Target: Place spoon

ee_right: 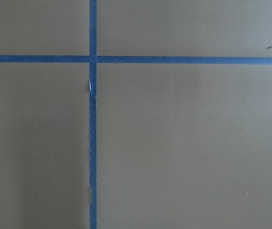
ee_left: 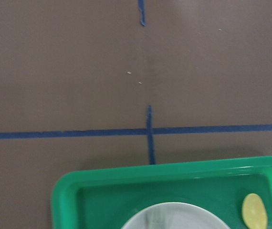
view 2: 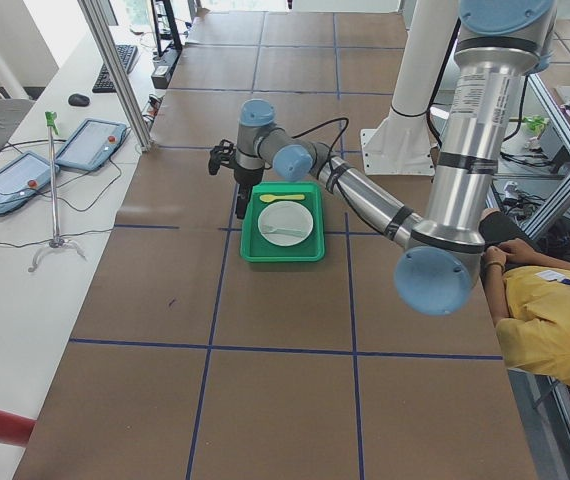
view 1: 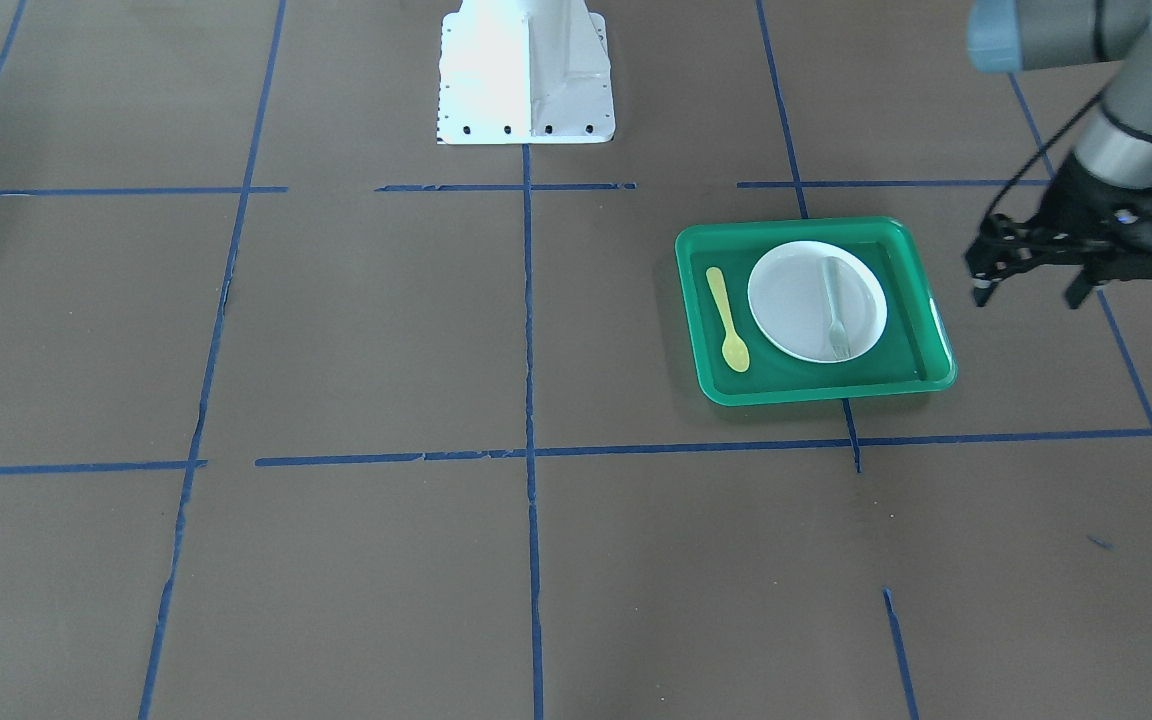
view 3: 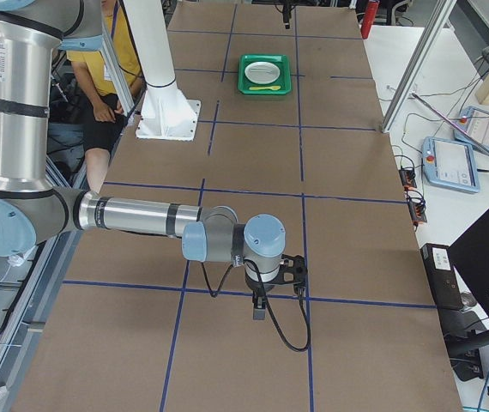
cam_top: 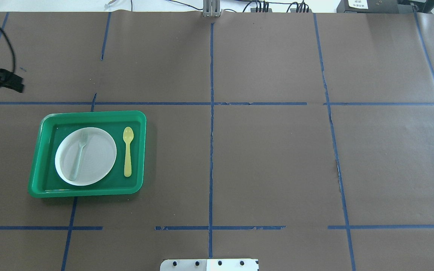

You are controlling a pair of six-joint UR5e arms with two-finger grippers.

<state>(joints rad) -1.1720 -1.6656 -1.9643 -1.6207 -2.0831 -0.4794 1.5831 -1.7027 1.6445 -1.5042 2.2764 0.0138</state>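
The small yellow spoon lies flat on the floor of the green tray, beside the white plate, with its bowl pointing away from the robot. It also shows in the overhead view and at the bottom right of the left wrist view. A pale grey-green fork lies on the plate. My left gripper is open and empty, above the table beside the tray and away from the spoon. My right gripper shows only in the exterior right view, far from the tray; I cannot tell if it is open or shut.
The robot's white base stands at the middle of the table's near edge. Blue tape lines cross the brown table. A person in yellow sits beside the table near the base. The right wrist view shows only table and tape.
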